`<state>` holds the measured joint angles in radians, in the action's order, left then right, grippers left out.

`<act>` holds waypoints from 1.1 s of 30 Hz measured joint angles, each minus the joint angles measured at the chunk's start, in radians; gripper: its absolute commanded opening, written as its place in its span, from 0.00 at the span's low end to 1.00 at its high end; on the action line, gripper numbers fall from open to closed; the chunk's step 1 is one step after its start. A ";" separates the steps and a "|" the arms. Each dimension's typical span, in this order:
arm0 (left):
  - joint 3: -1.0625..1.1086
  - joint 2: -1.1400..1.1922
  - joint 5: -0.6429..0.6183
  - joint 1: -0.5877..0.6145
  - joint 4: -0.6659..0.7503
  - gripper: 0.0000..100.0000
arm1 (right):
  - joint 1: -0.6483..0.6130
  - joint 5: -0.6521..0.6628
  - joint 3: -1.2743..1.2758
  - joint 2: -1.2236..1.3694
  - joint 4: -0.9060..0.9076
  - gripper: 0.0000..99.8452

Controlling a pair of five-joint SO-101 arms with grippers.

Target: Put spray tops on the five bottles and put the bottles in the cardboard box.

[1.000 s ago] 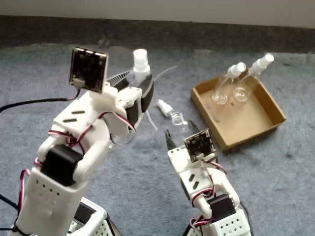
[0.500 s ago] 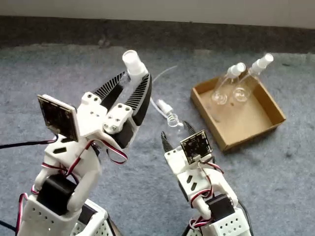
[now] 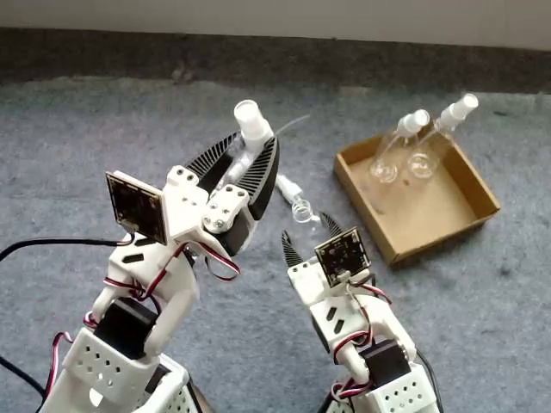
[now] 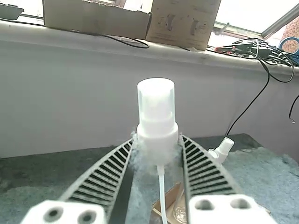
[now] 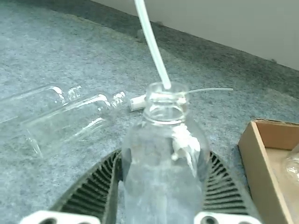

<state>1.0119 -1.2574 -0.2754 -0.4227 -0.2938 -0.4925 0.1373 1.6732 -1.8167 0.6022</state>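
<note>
The left gripper [image 3: 254,148] has its fingers clamped on the spray top [image 4: 156,112], holding it high so its dip tube [image 5: 152,46] feeds into the open bottle [image 5: 163,154]. The right gripper [image 3: 308,227] has its fingers closed round that bottle, steadying it upright just left of the cardboard box [image 3: 430,245].

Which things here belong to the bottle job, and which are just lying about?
Job: spray top, held bottle, bottles on carpet, capped bottles, cardboard box.
Lying about: cables, boxes on the ledge.
</note>
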 measured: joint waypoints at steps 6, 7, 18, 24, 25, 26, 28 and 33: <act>0.058 -0.002 0.000 -0.046 0.003 0.03 | 0.000 0.000 0.000 0.000 0.000 0.14; 0.074 -0.002 0.000 -0.069 0.003 0.03 | 0.000 0.000 0.000 0.000 0.000 0.14; 0.255 -0.003 0.000 -0.137 0.009 0.03 | -0.003 0.005 0.000 0.000 0.000 0.14; 0.334 -0.003 -0.002 -0.146 0.015 0.03 | -0.005 0.006 0.000 0.000 0.002 0.15; 0.344 -0.003 0.000 -0.146 0.015 0.03 | -0.005 0.006 0.000 0.000 0.002 0.15; 0.345 -0.003 0.000 -0.147 0.015 0.03 | -0.005 0.006 0.000 0.000 0.002 0.15; 0.347 -0.003 0.000 -0.147 0.015 0.03 | -0.005 0.028 0.000 0.000 0.005 0.15; 0.347 -0.003 0.000 -0.147 0.015 0.03 | -0.003 0.132 0.000 0.000 0.009 0.15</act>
<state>1.3587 -1.2605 -0.2754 -0.5700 -0.2785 -0.4956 0.2693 1.6732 -1.8167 0.6114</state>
